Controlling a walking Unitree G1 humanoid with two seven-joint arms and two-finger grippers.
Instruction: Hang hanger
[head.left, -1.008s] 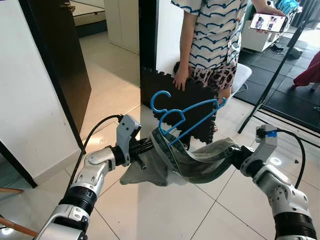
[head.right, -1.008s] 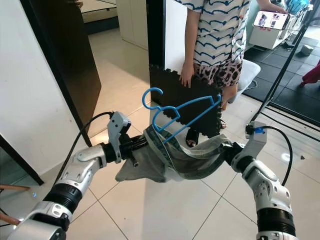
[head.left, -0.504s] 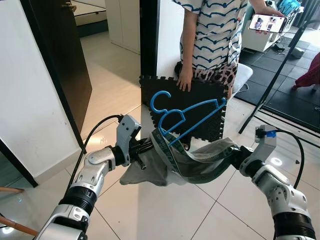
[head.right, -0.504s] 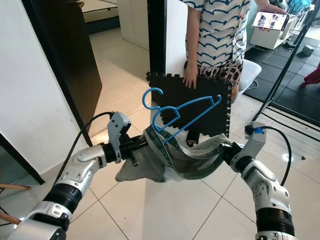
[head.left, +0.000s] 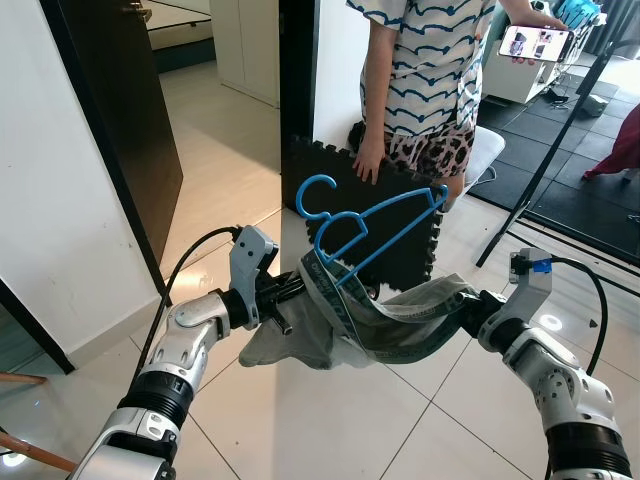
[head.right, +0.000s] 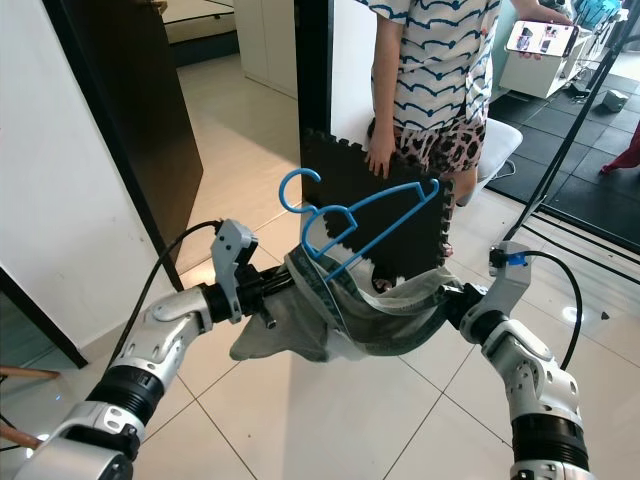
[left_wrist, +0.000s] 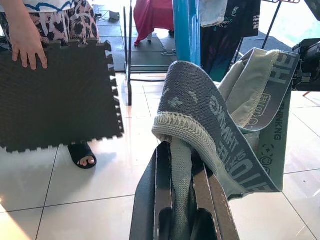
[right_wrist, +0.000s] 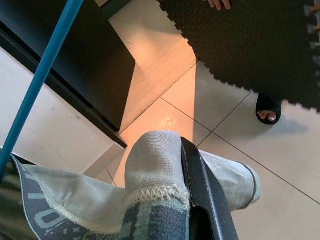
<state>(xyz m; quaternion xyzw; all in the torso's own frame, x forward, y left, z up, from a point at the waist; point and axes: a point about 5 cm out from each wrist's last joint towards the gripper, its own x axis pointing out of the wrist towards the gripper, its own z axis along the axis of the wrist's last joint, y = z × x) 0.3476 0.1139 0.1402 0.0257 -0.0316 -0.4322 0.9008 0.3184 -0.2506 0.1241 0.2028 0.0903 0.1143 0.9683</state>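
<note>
Mid-frame, the left gripper (head.left: 285, 298) and right gripper (head.left: 470, 308) are each clamped tight on one end of a grey-green fabric garment with a printed waistband (head.left: 385, 325), stretching it between them. The bright blue plastic hanger (head.left: 360, 225) sits tucked into it, hook up, just above centre. Upper frame, a person holding a black foam mat (head.left: 395, 215) stands behind; I see no rail, so I'd say hanging isn't done yet.

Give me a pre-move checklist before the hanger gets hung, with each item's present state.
1. Left gripper clamped on the grey garment: ok.
2. Right gripper clamped on the garment's other end: ok.
3. Blue hanger seated in the garment, hook up: ok.
4. Path ahead free: not ok, a person holds a black foam mat just behind the hanger.
5. Rail to hang on within reach: cannot tell.
</note>
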